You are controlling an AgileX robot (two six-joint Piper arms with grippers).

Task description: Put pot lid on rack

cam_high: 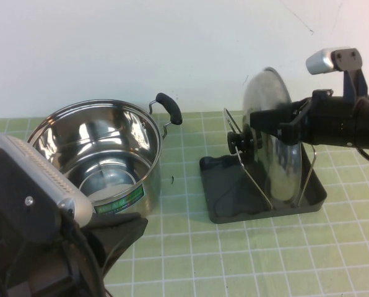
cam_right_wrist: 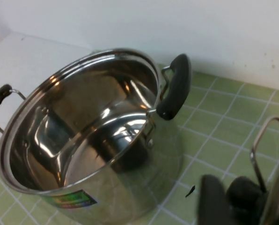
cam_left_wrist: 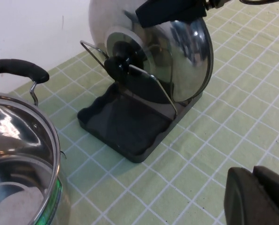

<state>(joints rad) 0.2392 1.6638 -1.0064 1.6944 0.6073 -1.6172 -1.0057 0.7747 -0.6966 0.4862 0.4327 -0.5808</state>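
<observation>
The pot lid stands on edge in the rack, leaning between the wire loops, with its black knob facing the pot. My right gripper is at the lid's upper half, open. One finger hangs on the knob side, apart from the lid's face; the other finger is hidden behind the lid. My left gripper is shut and empty, high over the mat at the front left.
The empty steel pot with two black handles stands left of the rack, close to my left arm. A green checked mat covers the table. A white wall runs behind.
</observation>
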